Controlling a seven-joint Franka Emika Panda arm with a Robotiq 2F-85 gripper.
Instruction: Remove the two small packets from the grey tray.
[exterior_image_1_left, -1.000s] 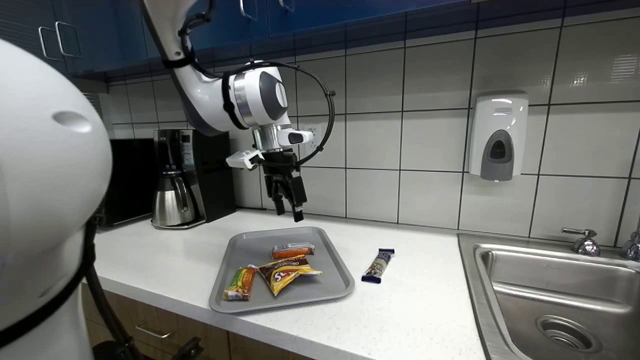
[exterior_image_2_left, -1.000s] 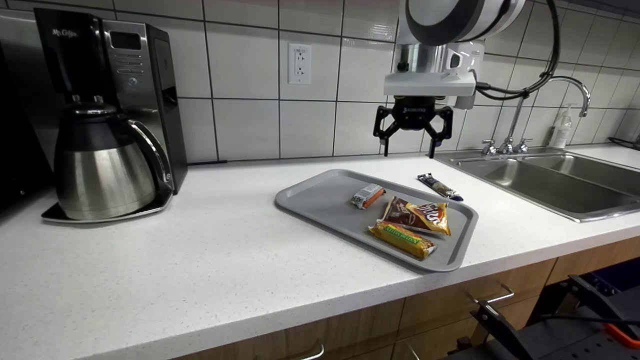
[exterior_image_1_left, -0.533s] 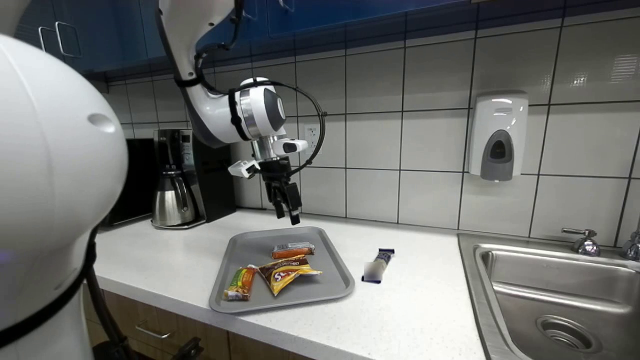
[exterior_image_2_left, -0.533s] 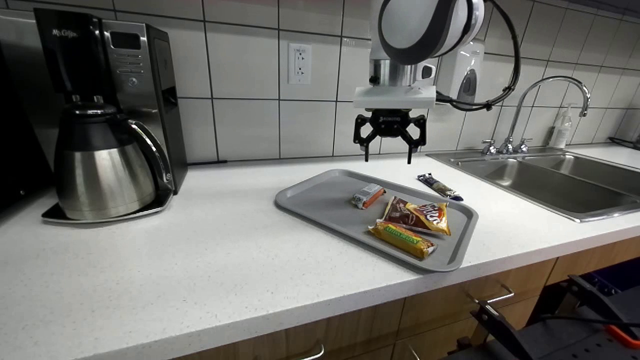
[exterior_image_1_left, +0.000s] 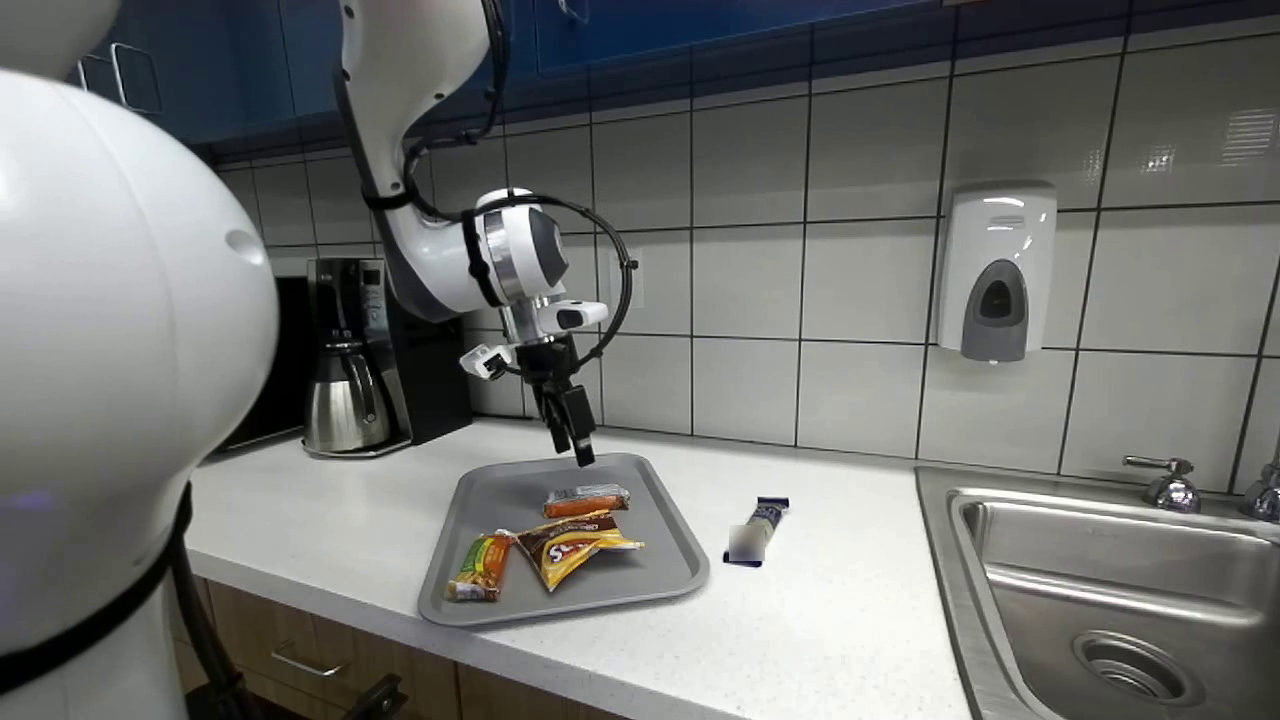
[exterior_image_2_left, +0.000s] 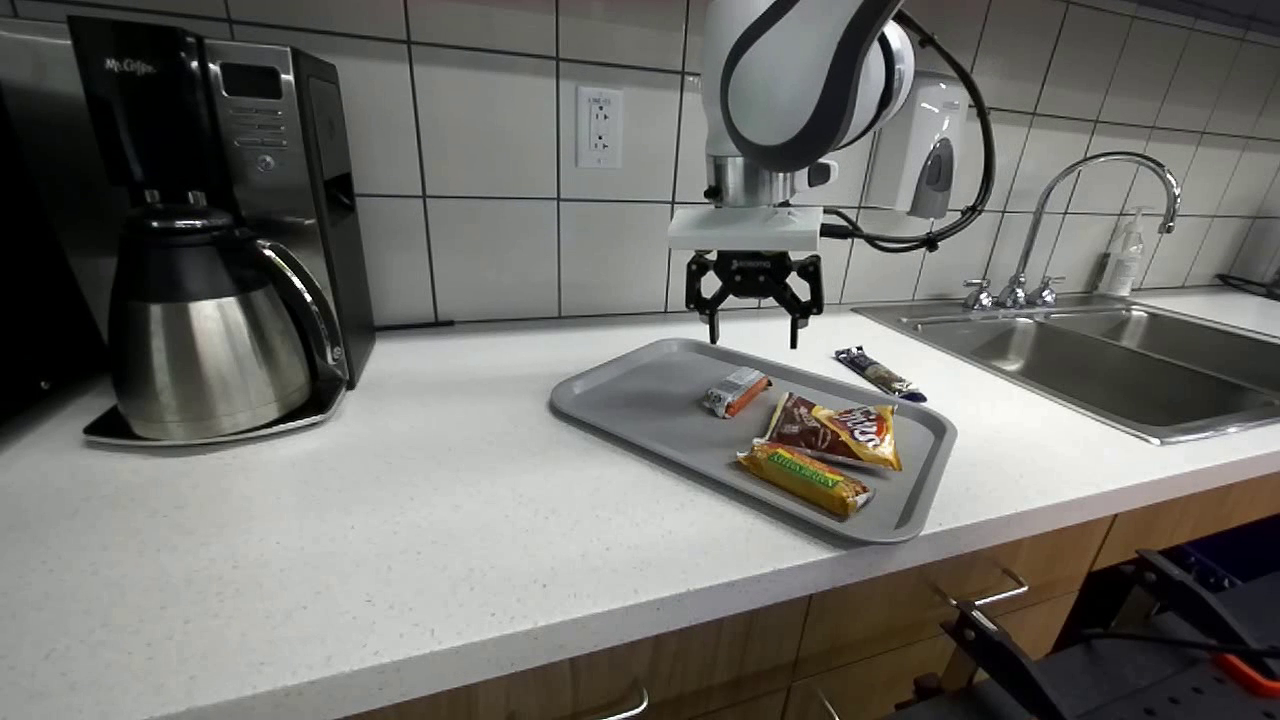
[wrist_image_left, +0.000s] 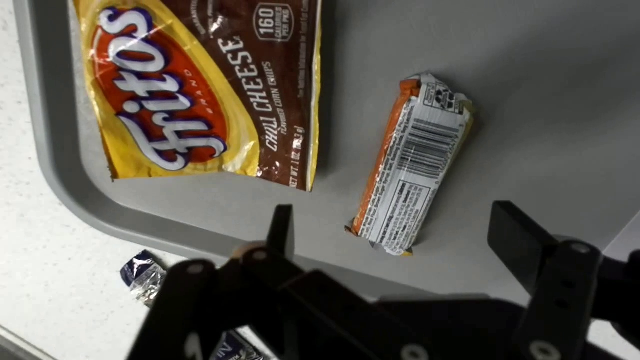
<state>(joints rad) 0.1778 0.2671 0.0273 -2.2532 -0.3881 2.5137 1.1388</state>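
The grey tray (exterior_image_1_left: 655, 575) lies on the counter and shows in both exterior views (exterior_image_2_left: 640, 400). The orange-red packet (exterior_image_1_left: 586, 501) lies near the tray's wall side (exterior_image_2_left: 738, 391). In the wrist view it lies grey label side up (wrist_image_left: 415, 165). The orange-brown packet with a greenish patch (exterior_image_1_left: 482, 568) lies near the tray's front edge (exterior_image_2_left: 805, 480); it is out of the wrist view. My gripper (exterior_image_2_left: 754, 340) is open and empty, pointing down above the tray's wall side (exterior_image_1_left: 573, 455). In the wrist view its fingers (wrist_image_left: 392, 222) are spread to either side of the orange-red packet's near end, not touching it.
A yellow-and-brown chip bag (exterior_image_1_left: 570, 548) lies on the tray between the two packets (wrist_image_left: 200, 90). A dark blue bar (exterior_image_2_left: 880, 373) lies on the counter beside the tray. The steel sink (exterior_image_1_left: 1110, 600) is beyond it. A coffee maker (exterior_image_2_left: 220, 300) stands on the opposite side, and a tiled wall behind.
My gripper has come down and moved from the sink side toward the orange-red packet, staying open. The tray and everything on it have not moved.
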